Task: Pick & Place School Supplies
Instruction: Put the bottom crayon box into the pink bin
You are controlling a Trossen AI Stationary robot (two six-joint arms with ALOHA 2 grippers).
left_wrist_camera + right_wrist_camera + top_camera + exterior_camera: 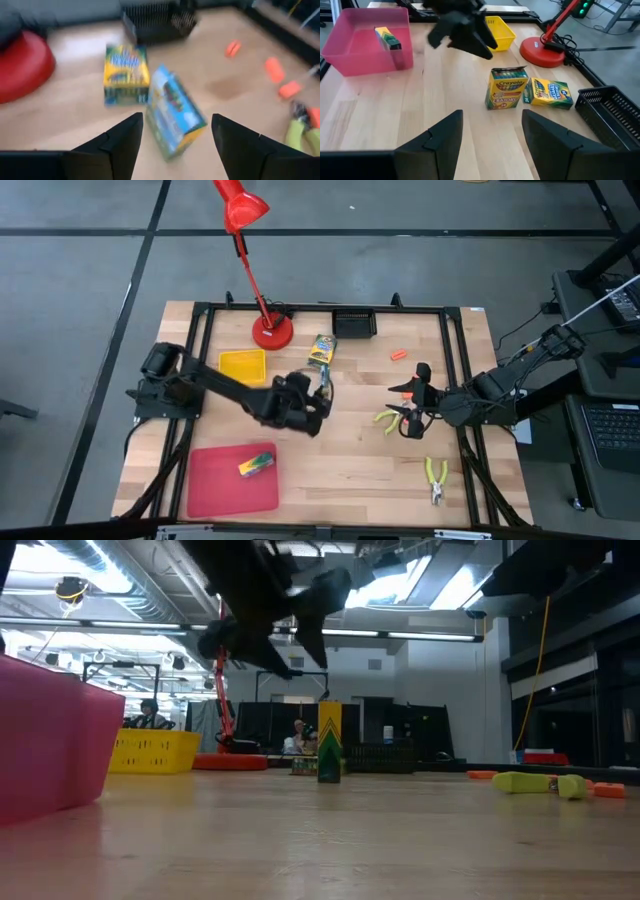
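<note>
Two green-and-yellow crayon boxes sit near the table's middle. One stands upright on its end [506, 89] [324, 374]. The other lies flat [549, 93] [320, 348] just behind it. A third box [255, 465] lies in the red tray [215, 490]. My left gripper [177, 119] [318, 395] is open and hovers above the table, just on the near side of the upright box [175, 112]. My right gripper [492, 120] [412, 408] is open at the table's right. Beside it lie yellow-green-handled pliers [388, 420] and an orange piece [404, 390].
A red lamp's base [272, 332], a yellow tray [243, 366] and a black tray [354, 323] line the far side. A second pair of pliers [435, 478] lies near the right near corner. Another orange piece [398, 355] lies farther back. People show in the room beyond.
</note>
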